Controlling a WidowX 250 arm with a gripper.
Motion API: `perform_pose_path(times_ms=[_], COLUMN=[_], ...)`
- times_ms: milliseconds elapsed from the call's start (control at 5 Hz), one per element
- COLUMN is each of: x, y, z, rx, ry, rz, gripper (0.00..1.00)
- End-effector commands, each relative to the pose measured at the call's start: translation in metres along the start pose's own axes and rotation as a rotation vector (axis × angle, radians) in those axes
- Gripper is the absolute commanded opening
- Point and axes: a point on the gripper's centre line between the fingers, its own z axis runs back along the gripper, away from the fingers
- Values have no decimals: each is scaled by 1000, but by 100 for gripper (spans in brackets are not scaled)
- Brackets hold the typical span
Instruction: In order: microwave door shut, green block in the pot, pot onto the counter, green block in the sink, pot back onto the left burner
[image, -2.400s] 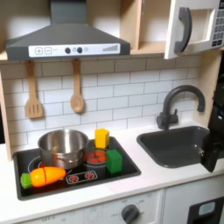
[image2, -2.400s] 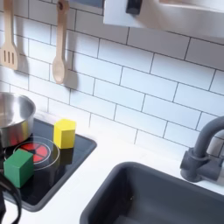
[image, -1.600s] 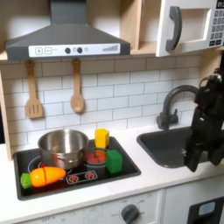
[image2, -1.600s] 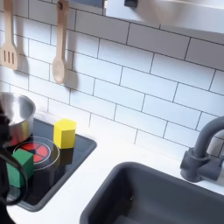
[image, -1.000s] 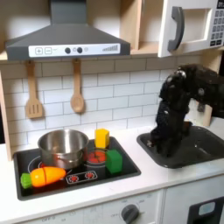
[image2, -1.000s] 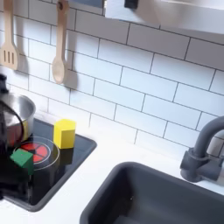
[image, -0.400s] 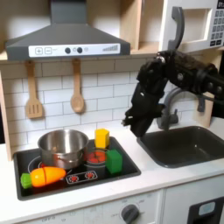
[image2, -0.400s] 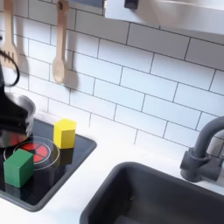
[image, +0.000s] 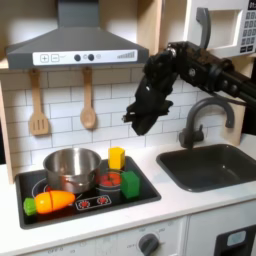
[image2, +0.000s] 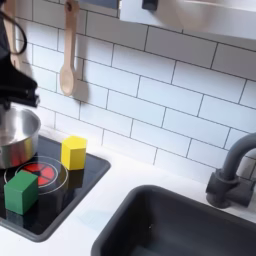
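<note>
The green block (image: 131, 184) sits on the cooktop (image: 150, 190) just right of the pot (image: 72, 167) in the first exterior view, below the gripper (image: 137, 118) and slightly to its left. The gripper hangs high above the block; its jaws look dark and blurred, so their opening cannot be told.

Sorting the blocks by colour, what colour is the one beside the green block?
Yellow, clearest in the second exterior view.

In the first exterior view, the small cube-shaped block (image: 130, 184) sits on the cooktop panel (image: 148, 190), right of the round steel pot (image: 71, 168); the rectangular sink basin (image: 208, 166) lies farther right.
</note>
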Motion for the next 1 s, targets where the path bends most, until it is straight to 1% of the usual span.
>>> perform_pose_path(times_ms=[0,200,400,600,800], x=[42,54,66,75,85], y=[8,12,15,14,18], z=[18,23,30,31,34], rx=[2,6,2,3,12], ry=[-142,-185,-236,-257,-286], rz=[-3,-7,-10,-13,-12], gripper=[0,0,0,0,0])
